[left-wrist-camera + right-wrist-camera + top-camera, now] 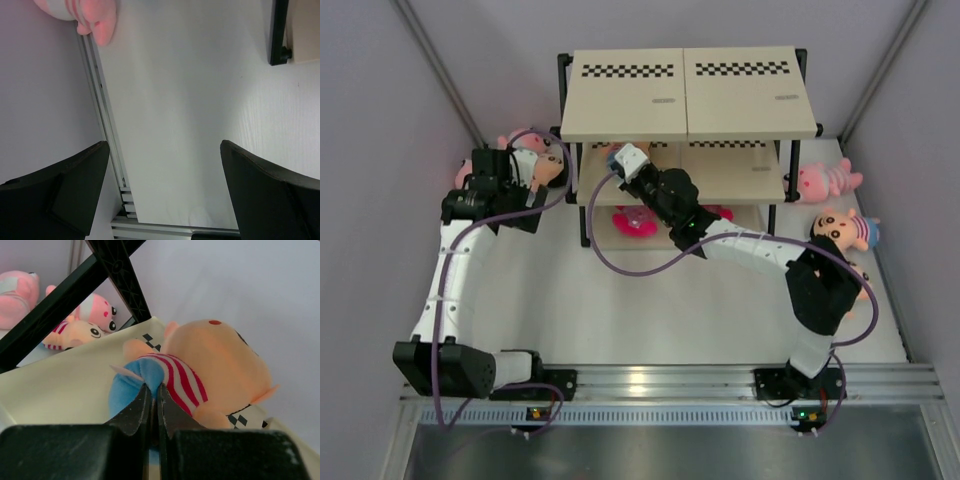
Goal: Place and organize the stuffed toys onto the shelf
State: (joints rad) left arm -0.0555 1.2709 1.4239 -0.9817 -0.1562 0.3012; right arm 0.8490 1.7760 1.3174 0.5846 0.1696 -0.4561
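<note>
Peach-faced plush doll in red-striped shirt [200, 370] lies on beige checker-edged shelf [65, 385], middle board. Right fingers [135, 410] closed at its blue bottoms, grip unclear. Left fingers [75, 175] wide over white worktop [175, 100]. Pink striped animal [825, 180], second doll [845, 228], left pile [548, 168] not yet shelved.

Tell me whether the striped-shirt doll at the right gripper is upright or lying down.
Lying down: the doll stretches flat along the shelf board, head and blue bottoms resting on the beige surface.
</note>
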